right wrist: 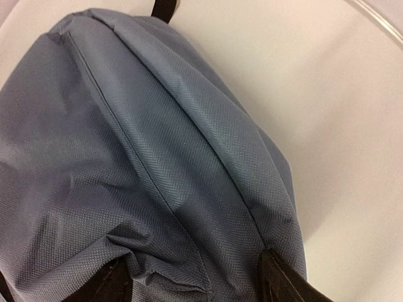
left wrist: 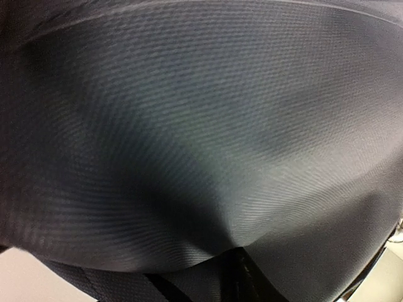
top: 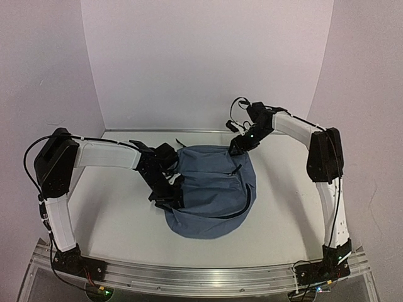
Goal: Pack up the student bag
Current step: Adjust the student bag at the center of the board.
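Observation:
The student bag (top: 211, 192), slate-blue with a black zipper, lies in the middle of the table. My left gripper (top: 169, 194) is at the bag's left edge, in its opening. The left wrist view is filled by the dark grey lining (left wrist: 201, 126), which pinches to a point at one black finger (left wrist: 242, 277). My right gripper (top: 240, 146) is at the bag's far right corner. In the right wrist view its two fingertips (right wrist: 283, 283) straddle a bunched ridge of the blue fabric (right wrist: 157, 157) and press into it.
White walls stand close behind and on both sides. A black strap end (right wrist: 165, 7) pokes out at the bag's far end. The aluminium rail (top: 201, 277) with the arm bases runs along the near edge.

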Controlling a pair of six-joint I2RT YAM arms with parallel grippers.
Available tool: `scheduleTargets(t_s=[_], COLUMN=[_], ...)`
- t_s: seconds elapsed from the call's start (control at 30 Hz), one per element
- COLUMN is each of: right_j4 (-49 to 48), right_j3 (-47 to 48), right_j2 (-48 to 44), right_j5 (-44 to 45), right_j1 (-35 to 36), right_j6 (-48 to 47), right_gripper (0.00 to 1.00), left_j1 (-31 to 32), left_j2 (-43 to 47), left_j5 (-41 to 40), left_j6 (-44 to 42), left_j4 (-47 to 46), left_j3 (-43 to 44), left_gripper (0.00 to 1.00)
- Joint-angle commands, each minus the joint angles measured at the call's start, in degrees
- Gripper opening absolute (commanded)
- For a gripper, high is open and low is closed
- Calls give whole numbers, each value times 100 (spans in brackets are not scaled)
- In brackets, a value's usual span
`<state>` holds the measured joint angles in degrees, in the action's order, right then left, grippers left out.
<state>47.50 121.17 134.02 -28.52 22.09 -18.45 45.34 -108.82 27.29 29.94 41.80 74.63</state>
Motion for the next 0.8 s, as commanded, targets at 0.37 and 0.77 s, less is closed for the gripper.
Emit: scheduleTargets(t_s=[0.37,0.77], right_j4=[-194,-156], right_j3=[-922,-576], right_j2=[-1856,-2677], right_j5=[-639,-157], right_j1=[-294,-1085], right_j6=[927,1316], right_gripper=[96,98], left_j1=[-839,-2222], left_j2=[335,397], left_j5=[791,-538], left_j6=[-102,-724], left_j4=[-504,1273], left_j3=[1103,3607], left_gripper=[90,100])
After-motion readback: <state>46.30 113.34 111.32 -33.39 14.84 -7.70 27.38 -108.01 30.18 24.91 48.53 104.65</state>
